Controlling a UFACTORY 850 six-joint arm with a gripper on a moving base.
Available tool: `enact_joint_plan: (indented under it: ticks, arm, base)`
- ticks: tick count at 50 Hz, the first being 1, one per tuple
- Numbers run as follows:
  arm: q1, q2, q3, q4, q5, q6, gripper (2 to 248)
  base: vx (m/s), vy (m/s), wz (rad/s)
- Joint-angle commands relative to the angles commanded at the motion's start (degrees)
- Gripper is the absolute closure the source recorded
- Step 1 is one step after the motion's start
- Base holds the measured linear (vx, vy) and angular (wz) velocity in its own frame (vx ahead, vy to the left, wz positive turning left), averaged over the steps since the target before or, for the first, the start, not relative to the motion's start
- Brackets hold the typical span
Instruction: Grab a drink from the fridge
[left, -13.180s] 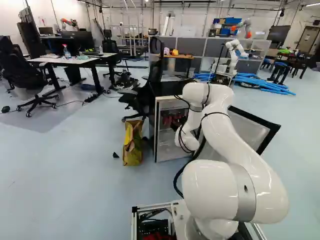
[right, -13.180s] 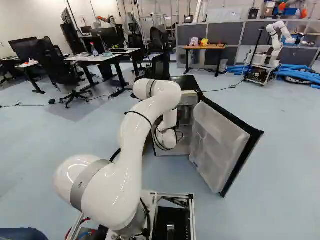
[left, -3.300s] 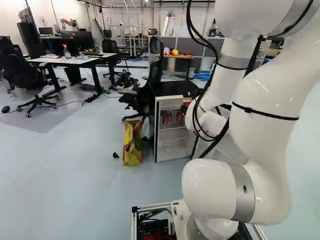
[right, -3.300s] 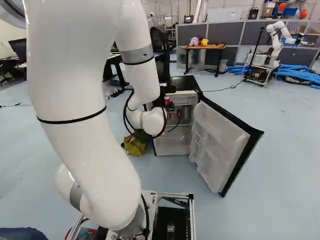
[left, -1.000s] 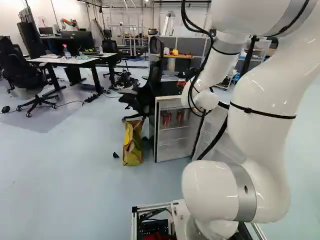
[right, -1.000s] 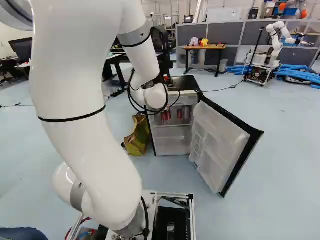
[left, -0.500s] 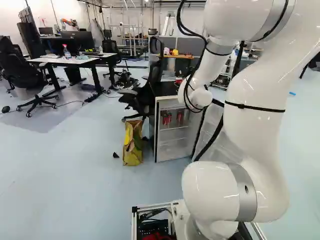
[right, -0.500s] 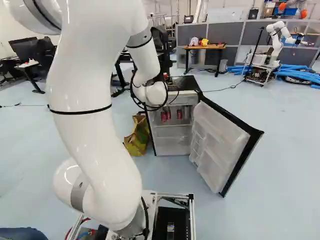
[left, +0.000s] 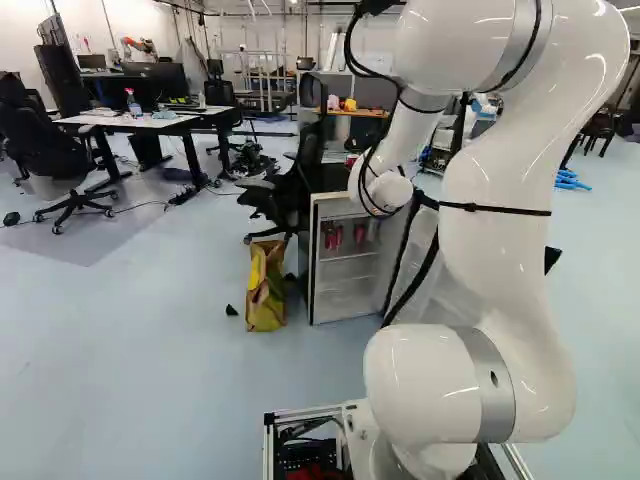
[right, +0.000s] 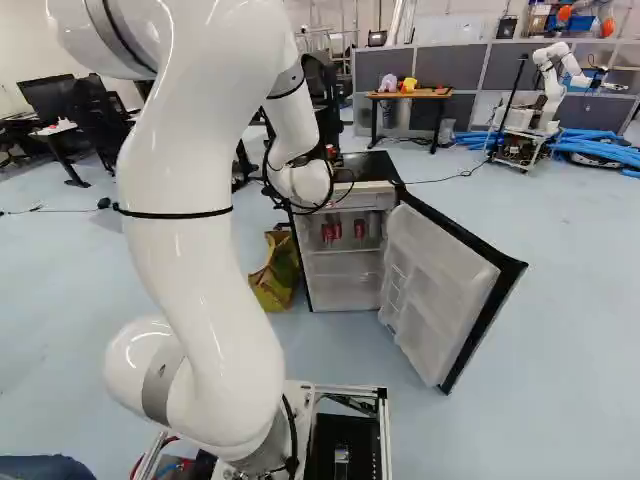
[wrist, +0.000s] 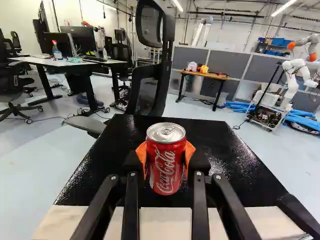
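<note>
Mostly hidden behind the wrist, my gripper (right: 318, 158) is at the fridge's top in the right base view, with a bit of a red can (right: 331, 152) showing. In the wrist view the gripper (wrist: 166, 159) is shut on the upright red can (wrist: 167, 170), an orange pad on either side. The can is over the black fridge top (wrist: 215, 145); whether it touches it I cannot tell. Inside the open fridge (left: 312, 270), red cans (right: 359, 229) stand on the upper shelf. Its door (right: 440, 300) hangs wide open to the right in the right base view.
A black office chair (wrist: 150, 90) stands close behind the fridge. Beside the fridge is a yellow-brown bag (left: 265, 290). Farther off are desks (left: 135, 120), a small wooden table (right: 410, 94) and another robot (right: 555, 75) near blue tubes.
Over the last second my arm has swung leftward in the left base view, carrying the red can along. Thirteen seconds ago it was lower, reaching toward the fridge's inside. The base has not moved.
</note>
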Motion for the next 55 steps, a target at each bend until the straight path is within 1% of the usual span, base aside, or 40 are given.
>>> enact_joint_plan:
  ticks: [42, 55]
  arm:
    - [3.40, -7.77, -10.05, 5.24, -4.44, 0.00, 155]
    - [4.35, -9.85, -12.82, 5.41, -4.54, 0.00, 155]
  base:
    - [0.000, 0.000, 0.000]
    - [0.000, 0.000, 0.000]
